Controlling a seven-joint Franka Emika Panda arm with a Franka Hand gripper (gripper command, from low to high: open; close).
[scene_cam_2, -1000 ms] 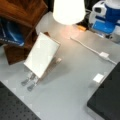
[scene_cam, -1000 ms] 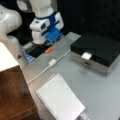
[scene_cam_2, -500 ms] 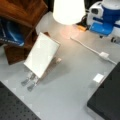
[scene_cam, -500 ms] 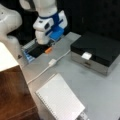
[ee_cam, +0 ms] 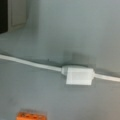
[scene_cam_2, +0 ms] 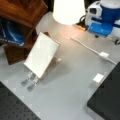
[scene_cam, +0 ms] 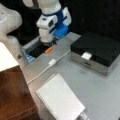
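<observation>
Gripper [scene_cam: 47,45] hangs high in a front view, well above the orange block [scene_cam: 48,50] beside a dark tray [scene_cam: 30,51]; whether its jaws are apart I cannot tell. In a front view the white cable [scene_cam_2: 87,47] crosses the counter [scene_cam_2: 70,85] to its plug [scene_cam_2: 104,55], near the lamp [scene_cam_2: 68,10]. The wrist view shows the block [ee_cam: 32,116] below the cable's plug [ee_cam: 79,75]; it looks small, light and stiff, best pinched across its short sides.

cable block [scene_cam: 52,62] lies between box [scene_cam: 96,53] and tray [scene_cam: 35,51] — notebook [scene_cam: 60,100] below.
</observation>
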